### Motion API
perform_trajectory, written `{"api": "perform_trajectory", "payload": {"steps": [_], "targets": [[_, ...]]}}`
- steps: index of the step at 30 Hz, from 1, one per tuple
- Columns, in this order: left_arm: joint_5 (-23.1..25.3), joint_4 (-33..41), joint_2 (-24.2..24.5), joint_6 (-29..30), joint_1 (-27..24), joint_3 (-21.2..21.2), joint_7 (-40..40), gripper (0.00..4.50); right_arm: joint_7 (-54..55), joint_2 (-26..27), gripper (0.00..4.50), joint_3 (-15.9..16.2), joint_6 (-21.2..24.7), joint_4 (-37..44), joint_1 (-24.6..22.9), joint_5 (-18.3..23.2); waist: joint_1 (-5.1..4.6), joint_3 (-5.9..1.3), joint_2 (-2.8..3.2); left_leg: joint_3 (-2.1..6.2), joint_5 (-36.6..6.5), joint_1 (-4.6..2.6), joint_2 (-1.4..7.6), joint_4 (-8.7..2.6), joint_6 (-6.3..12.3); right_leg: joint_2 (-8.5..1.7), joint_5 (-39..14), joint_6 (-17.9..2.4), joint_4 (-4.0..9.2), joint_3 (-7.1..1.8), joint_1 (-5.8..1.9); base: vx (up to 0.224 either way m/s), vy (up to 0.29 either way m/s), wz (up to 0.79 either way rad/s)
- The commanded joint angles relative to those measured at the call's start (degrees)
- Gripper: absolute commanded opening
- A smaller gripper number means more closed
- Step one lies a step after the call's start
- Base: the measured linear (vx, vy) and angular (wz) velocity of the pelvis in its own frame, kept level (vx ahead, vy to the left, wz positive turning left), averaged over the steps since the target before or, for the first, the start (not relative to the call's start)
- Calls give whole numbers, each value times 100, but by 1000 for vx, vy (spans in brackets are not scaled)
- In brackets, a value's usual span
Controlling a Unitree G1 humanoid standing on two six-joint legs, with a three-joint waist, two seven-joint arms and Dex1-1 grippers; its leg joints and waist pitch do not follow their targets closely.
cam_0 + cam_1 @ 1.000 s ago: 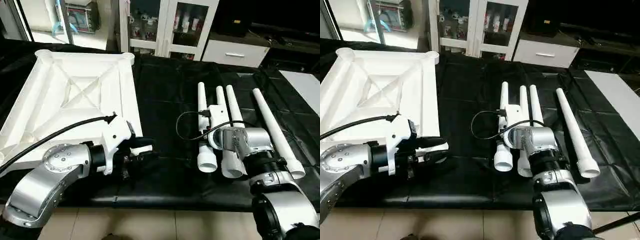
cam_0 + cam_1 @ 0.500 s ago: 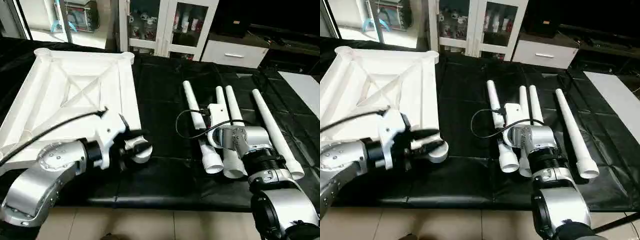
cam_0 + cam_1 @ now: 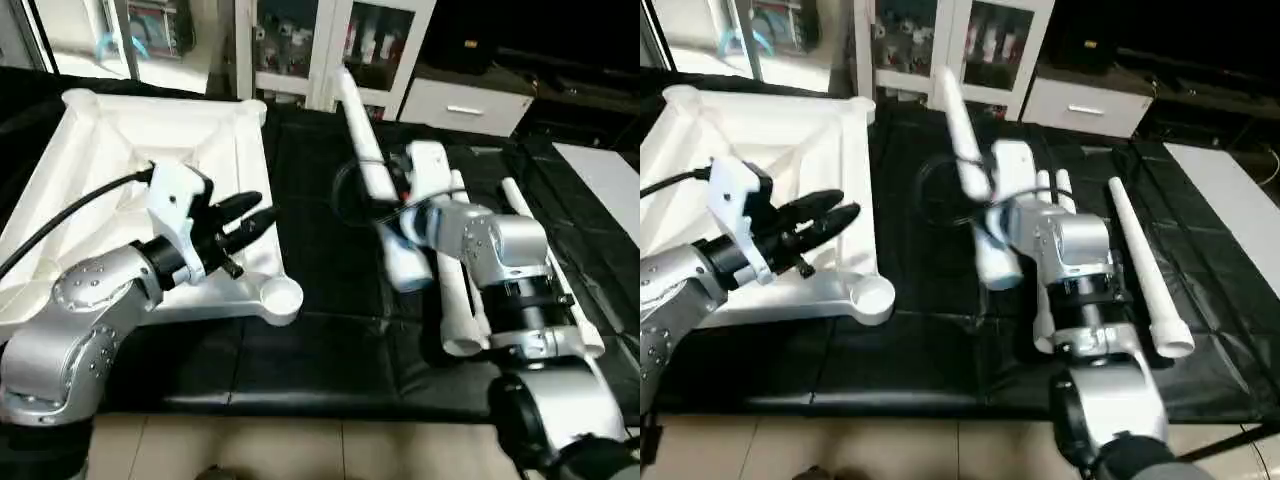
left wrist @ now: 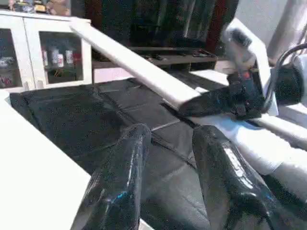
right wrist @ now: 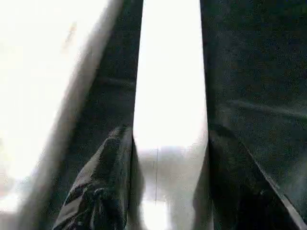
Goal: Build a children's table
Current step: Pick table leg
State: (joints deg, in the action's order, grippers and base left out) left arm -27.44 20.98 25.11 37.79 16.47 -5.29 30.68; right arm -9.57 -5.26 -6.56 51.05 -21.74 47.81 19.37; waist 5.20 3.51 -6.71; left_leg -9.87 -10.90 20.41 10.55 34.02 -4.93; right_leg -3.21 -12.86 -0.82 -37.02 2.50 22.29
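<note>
While the black-covered counter [image 3: 330, 250] carries everything, the white tabletop [image 3: 120, 180] lies on it underside up, directly beneath the left tool [image 3: 250, 218], whose two black fingers [image 4: 120, 191] stand apart over its near edge with nothing between them; a round corner socket [image 3: 281, 297] sits just below and ahead of those fingertips. The right tool [image 3: 992, 212] is clamped on one white leg [image 3: 365, 160], lifted off the counter and slanting up and away from it. Three more legs [image 3: 540, 260] lie side by side under and beside that arm.
</note>
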Motion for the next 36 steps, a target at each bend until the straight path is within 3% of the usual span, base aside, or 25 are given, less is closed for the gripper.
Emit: {"api": "perform_trajectory", "payload": {"steps": [1,2,3,5,7,8,9,10,13,15,16,17,21,22,25,27,28,30,32,36], "targets": [[-124,32,-115,122,150,-85,-159,180,-149,-17,178,-392,23,346,-53,394,8,-385,141,39,-288,-78,204,-381,-409,-373,453,-705,318,-266,-258,0,0,0],[-288,-1,-348,172,307,-198,-389,180,-526,32,178,-686,314,725,-180,973,24,-386,150,37,-345,-94,214,-376,-413,-380,445,-699,318,-272,-251,0,0,0],[-371,-20,-490,182,418,-254,-526,180,-862,-8,178,-784,549,970,-304,1333,52,-389,150,34,-410,-110,221,-372,-374,-367,541,-698,318,-278,-264,0,0,0],[-485,-38,-631,194,532,-319,-651,180,-1216,-57,178,-915,868,1159,-427,1740,84,-393,123,51,-335,-86,221,-375,-314,-366,686,-719,315,-265,-287,0,0,0],[-596,-76,-816,233,702,-427,-822,180,-1719,-141,178,-1151,1331,1374,-595,2302,117,-380,96,48,-392,-75,220,-371,-300,-394,459,-696,344,-268,-291,0,0,0],[-614,-71,-860,254,740,-447,-859,180,-1933,-194,178,-1255,1489,1457,-675,2578,130,-378,43,52,-419,-64,221,-376,-290,-411,236,-666,359,-264,-306,0,0,0],[-617,-69,-865,258,745,-449,-861,180,-1984,-208,178,-1286,1537,1463,-688,2650,130,-378,43,52,-419,-64,221,-376,-290,-411,236,-666,359,-264,-306,0,0,0],[-638,-38,-894,284,761,-446,-882,180,-2290,-298,178,-1494,1780,1477,-756,3092,138,-380,32,54,-412,-62,232,-373,-275,-427,24,-624,377,-264,-302,0,0,0],[-664,23,-928,321,745,-449,-926,180,-2384,-326,178,-1688,1943,1484,-766,3459,132,-371,-9,51,-341,-64,235,-367,-312,-429,-183,-603,399,-253,-264,0,0,0],[-680,51,-950,350,744,-466,-964,180,-2424,-340,178,-1735,2012,1557,-787,3594,136,-370,5,55,-361,-61,237,-371,-331,-435,-289,-602,405,-251,-260,0,0,0],[-735,98,-991,400,746,-496,-1056,180,-2462,-372,178,-1745,2115,1707,-826,3737,130,-371,-36,54,-315,-61,237,-366,-330,-433,-339,-581,407,-251,-260,0,0,0],[-765,111,-1007,419,748,-507,-1096,180,-2476,-379,178,-1711,2137,1770,-842,3753,134,-372,-27,56,-304,-65,241,-364,-335,-434,-325,-578,401,-251,-258,0,0,0],[-907,173,-1113,503,749,-553,-1222,180,-2537,-414,178,-1519,2223,1952,-910,3731,134,-376,-46,61,-201,-58,242,-364,-375,-430,-252,-554,404,-239,-252,0,0,0],[-1201,151,-1280,795,841,-730,-1495,208,-2358,-505,178,-1117,1988,2199,-959,3288,142,-380,-74,62,-181,-52,245,-355,-420,-437,-212,-553,389,-238,-261,0,0,0],[-1684,85,-1523,1178,997,-1021,-1870,220,-2039,-672,178,-417,1489,2509,-1019,2478,135,-369,-83,63,-210,-52,231,-352,-549,-435,-271,-550,415,-242,-251,0,0,0],[-1781,90,-1540,1227,1019,-1055,-1912,255,-1988,-762,178,-156,1317,2596,-1058,2225,140,-357,-98,75,-433,-59,233,-367,-614,-435,-566,-413,444,-242,-246,0,0,0],[-2095,100,-1637,1284,1112,-1156,-1994,257,-1916,-1035,177,559,600,2935,-1234,1469,164,-353,-120,87,-476,-56,248,-369,-641,-447,-639,-310,457,-234,-245,0,0,0],[-2258,76,-1690,1309,1149,-1208,-2043,262,-1917,-1092,177,692,476,3072,-1302,1363,172,-354,-124,78,-423,-72,243,-362,-670,-425,-445,-260,435,-244,-225,0,0,0],[-2457,-14,-1805,1458,1228,-1335,-2276,289,-1926,-1220,177,971,227,3289,-1460,1113,182,-375,-139,90,-345,-61,243,-343,-656,-410,-114,-236,402,-233,-250,0,0,0],[-2470,-136,-1891,1677,1309,-1433,-2521,306,-1882,-1305,177,1235,-98,3503,-1684,797,177,-360,-137,85,-374,-49,232,-343,-612,-405,-98,-160,418,-238,-247,0,0,0]]}}
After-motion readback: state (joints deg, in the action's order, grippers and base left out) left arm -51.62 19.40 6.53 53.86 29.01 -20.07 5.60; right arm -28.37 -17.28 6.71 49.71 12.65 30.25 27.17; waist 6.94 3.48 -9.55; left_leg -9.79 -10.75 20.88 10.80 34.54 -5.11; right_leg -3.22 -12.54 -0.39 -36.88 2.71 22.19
